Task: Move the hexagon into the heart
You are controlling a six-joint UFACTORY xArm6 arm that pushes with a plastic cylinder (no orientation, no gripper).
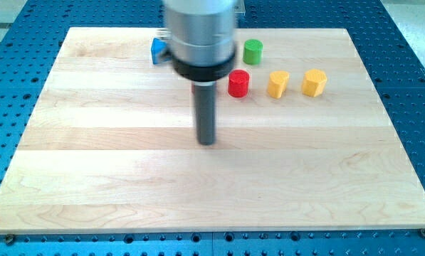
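My tip rests on the wooden board near its middle, apart from every block. Up and to its right stands a row of three blocks: a red block, a yellow block that looks heart-shaped, and a yellow block that looks hexagonal furthest right. The two yellow blocks stand a small gap apart. A green round block stands above the red one. A sliver of another red block shows just left of the rod.
A blue block near the board's top edge is partly hidden behind the arm's grey body. A blue perforated table surrounds the board.
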